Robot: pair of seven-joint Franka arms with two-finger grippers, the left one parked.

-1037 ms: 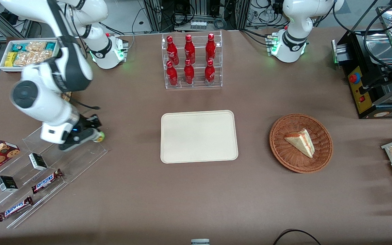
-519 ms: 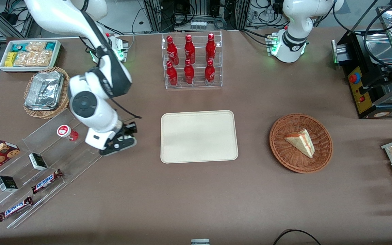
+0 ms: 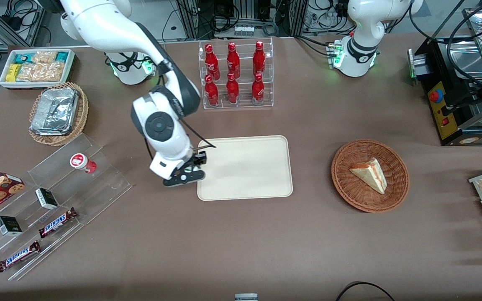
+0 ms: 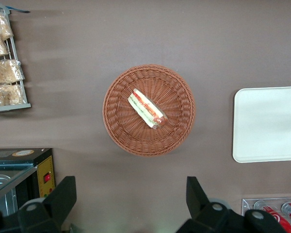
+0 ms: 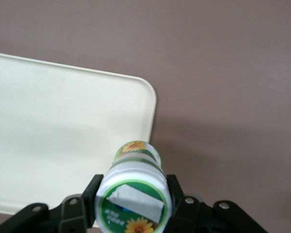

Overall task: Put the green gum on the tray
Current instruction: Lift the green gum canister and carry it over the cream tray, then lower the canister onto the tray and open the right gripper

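The green gum point(image 5: 134, 187), a small bottle with a white lid and a green label, is held between my gripper's fingers point(image 5: 92, 191). In the front view the gripper point(image 3: 186, 173) hangs above the edge of the cream-beige tray point(image 3: 245, 167) at the working arm's end, and the gum is hidden under it. In the right wrist view the bottle sits over the tray's rounded corner point(image 5: 144, 92), half above the brown table. The tray is bare. It also shows in the left wrist view point(image 4: 266, 124).
A red-labelled bottle point(image 3: 81, 162) stands on the clear tiered stand point(image 3: 57, 196) with snack bars and small boxes. A rack of red bottles point(image 3: 234, 75) stands farther from the front camera than the tray. A wicker basket point(image 3: 370, 175) with a sandwich lies toward the parked arm's end.
My gripper has carried the green gum from the clear stand across the table to the tray's near edge. The red-labelled bottle has come into view on the stand.
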